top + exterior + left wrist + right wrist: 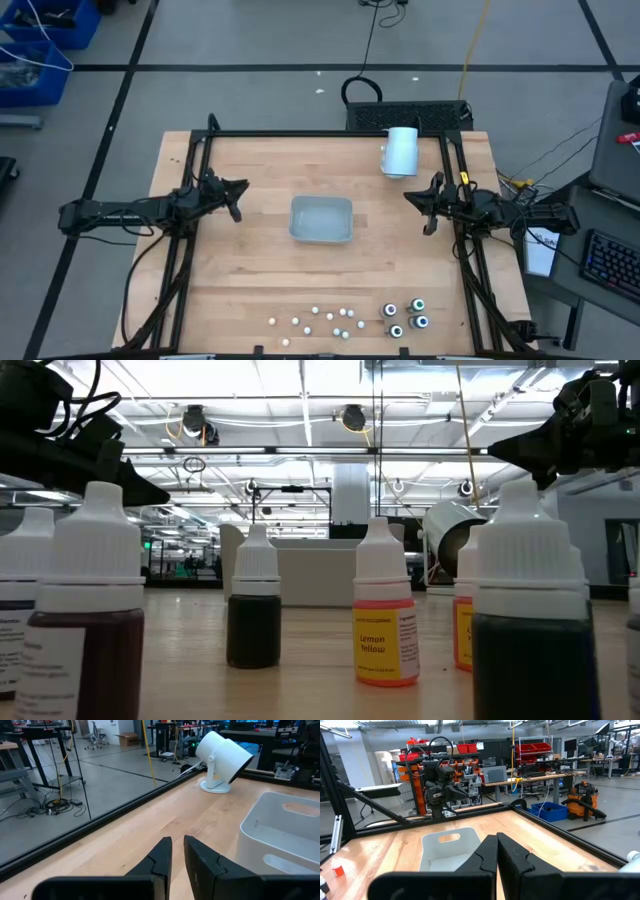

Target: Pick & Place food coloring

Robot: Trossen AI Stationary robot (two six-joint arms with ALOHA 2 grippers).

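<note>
My left gripper [238, 199] stands slightly parted, my right gripper [424, 207] closed, both empty; food coloring [421, 322] lies well apart from them.

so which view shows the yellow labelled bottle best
The low view: the lemon yellow bottle stands upright in clear sight, white cap and label readable. The high view shows the bottles only as tiny dots near the table's front edge, so that one cannot be picked out. The left wrist view shows no bottles, and the right wrist view none that can be told as it.
</note>
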